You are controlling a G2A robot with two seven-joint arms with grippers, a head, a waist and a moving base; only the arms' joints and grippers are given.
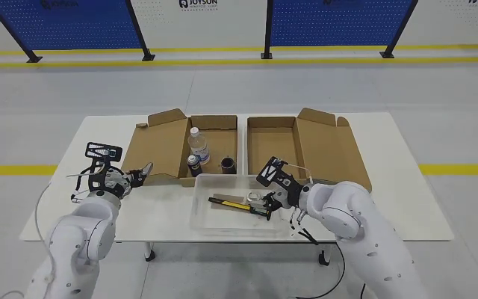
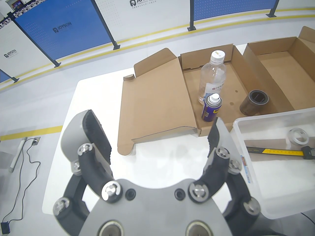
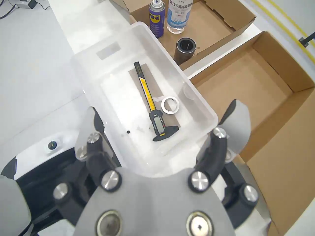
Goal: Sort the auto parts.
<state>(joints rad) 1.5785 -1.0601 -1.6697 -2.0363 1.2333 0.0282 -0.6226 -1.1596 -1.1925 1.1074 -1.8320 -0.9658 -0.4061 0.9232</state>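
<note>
A clear plastic bin at the table's front holds a yellow-and-black digital caliper, a silver metal ring and a flat grey plate under them. My right gripper hangs open above the bin's right end, over the ring, with nothing between its fingers. The left cardboard box holds a clear bottle, a blue spray can and a dark cylindrical bearing, all upright. My left gripper is open and empty, over the table near that box's flattened lid.
The right cardboard box stands with bare floor, its lid folded out to the right. The left box's lid lies flat to the left. Bare white table lies in front of my left gripper and left of the bin.
</note>
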